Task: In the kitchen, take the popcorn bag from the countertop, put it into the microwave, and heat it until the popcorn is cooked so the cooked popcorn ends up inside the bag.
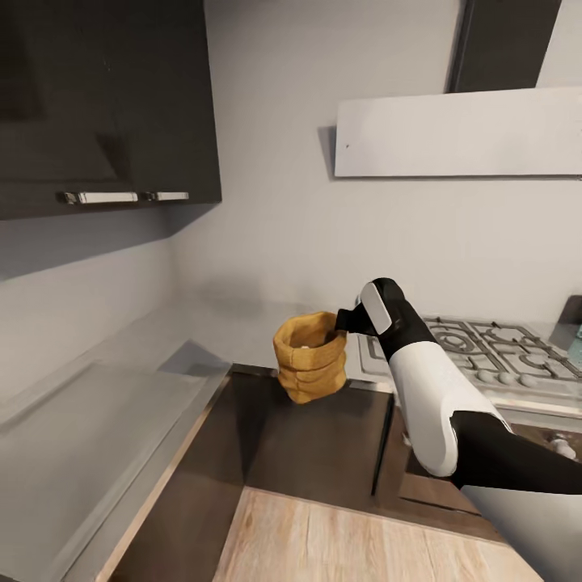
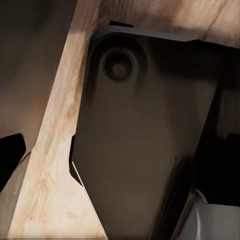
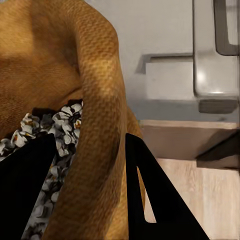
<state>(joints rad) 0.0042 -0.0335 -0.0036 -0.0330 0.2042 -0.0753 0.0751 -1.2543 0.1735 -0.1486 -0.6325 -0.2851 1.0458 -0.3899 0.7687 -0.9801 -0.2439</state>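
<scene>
The orange-tan popcorn bag (image 1: 309, 360) hangs in the air in front of the grey countertop (image 1: 97, 420), near its inner corner. My right gripper (image 1: 346, 321) is shut on the bag's rolled rim from the right side. In the right wrist view the rim (image 3: 100, 150) runs between the two black fingers (image 3: 155, 200), and pale puffed popcorn (image 3: 57, 125) lies inside the bag (image 3: 60, 65). My left gripper (image 2: 120, 150) hangs open over the wood floor (image 2: 50, 175), with nothing between its fingers. The microwave is out of view.
A steel gas hob (image 1: 477, 352) sits right of the bag, under a white flat hood (image 1: 461, 133). Dark wall cabinets (image 1: 105, 97) hang at the upper left. Dark cabinet fronts (image 1: 323, 436) stand below the worktop, and wood floor (image 1: 339, 541) lies before them.
</scene>
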